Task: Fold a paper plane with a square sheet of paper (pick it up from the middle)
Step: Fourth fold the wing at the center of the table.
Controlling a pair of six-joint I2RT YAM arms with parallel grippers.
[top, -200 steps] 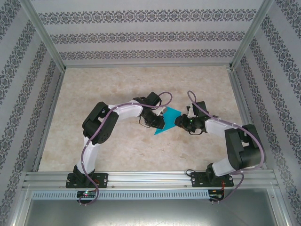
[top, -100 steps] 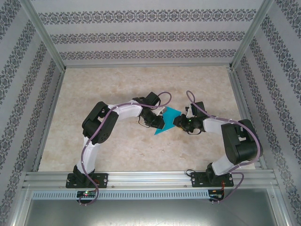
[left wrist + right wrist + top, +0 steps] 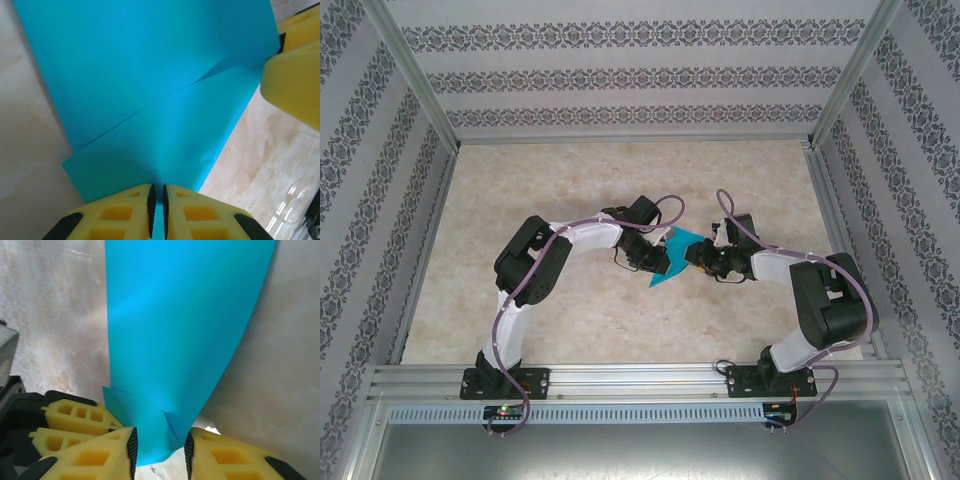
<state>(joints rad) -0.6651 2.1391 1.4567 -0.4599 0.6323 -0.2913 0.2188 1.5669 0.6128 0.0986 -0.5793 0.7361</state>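
The square sheet of paper point(image 3: 678, 252) is teal-blue, partly folded, and lying on the table between both grippers at mid-table. In the left wrist view the paper point(image 3: 150, 75) shows a diagonal flap edge, and my left gripper point(image 3: 157, 192) is slightly open over the paper with a sliver of teal between the pads. In the right wrist view the paper point(image 3: 180, 325) bows upward with a small curled flap at its near end. My right gripper point(image 3: 160, 440) has its jaws partly apart, and the bowed end and some of the table show in the gap. From above, the left gripper point(image 3: 658, 258) and the right gripper point(image 3: 697, 257) face each other.
The beige marble-patterned tabletop point(image 3: 570, 190) lies below, with patterned walls on three sides and a metal rail point(image 3: 640, 380) at the near edge. The right gripper's yellow finger point(image 3: 295, 75) shows in the left wrist view, close to the paper's far edge.
The right gripper has moved slightly left toward the left gripper. The paper between them now looks narrower and more bowed. The left arm has stayed put.
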